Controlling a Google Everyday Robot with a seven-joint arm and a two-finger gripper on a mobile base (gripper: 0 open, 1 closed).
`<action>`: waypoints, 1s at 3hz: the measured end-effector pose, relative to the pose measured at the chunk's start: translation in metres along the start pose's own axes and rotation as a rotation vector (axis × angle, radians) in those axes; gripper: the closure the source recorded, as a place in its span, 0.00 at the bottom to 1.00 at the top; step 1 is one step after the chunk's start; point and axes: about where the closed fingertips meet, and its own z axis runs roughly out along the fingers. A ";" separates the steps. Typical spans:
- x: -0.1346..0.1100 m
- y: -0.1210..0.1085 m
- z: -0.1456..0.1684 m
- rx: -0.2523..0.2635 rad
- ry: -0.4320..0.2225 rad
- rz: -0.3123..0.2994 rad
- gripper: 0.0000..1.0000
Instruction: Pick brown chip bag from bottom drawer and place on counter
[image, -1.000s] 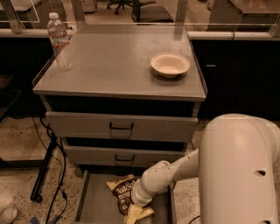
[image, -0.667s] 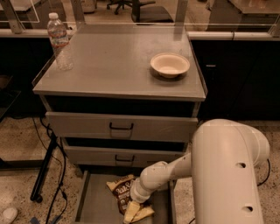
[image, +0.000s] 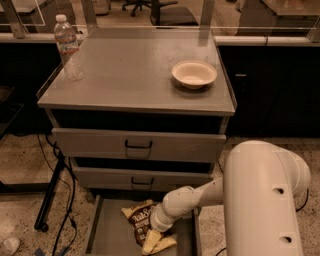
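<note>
The brown chip bag (image: 136, 218) lies in the bottom drawer (image: 102, 235), which is pulled out at floor level below the two handled drawers. My arm reaches down from the right into the drawer. My gripper (image: 159, 245) is at the bag's near right end, its pale yellow fingers (image: 149, 242) spread open and low over the drawer floor; I cannot tell whether they touch the bag. The counter (image: 130, 75) is the grey cabinet top above.
A tan bowl (image: 194, 74) sits on the right of the counter and a clear water bottle (image: 67, 46) stands at its left edge. My white arm housing (image: 262, 200) fills the lower right. Cables and a black stand leg (image: 50, 195) lie left of the cabinet.
The arm housing has shifted slightly left and down. The gripper stays at the bag's near end, and the bag has not moved.
</note>
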 end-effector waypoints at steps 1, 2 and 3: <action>0.014 -0.014 0.011 0.015 -0.026 0.024 0.00; 0.031 -0.028 0.023 0.024 -0.022 0.050 0.00; 0.050 -0.038 0.037 0.022 -0.008 0.087 0.00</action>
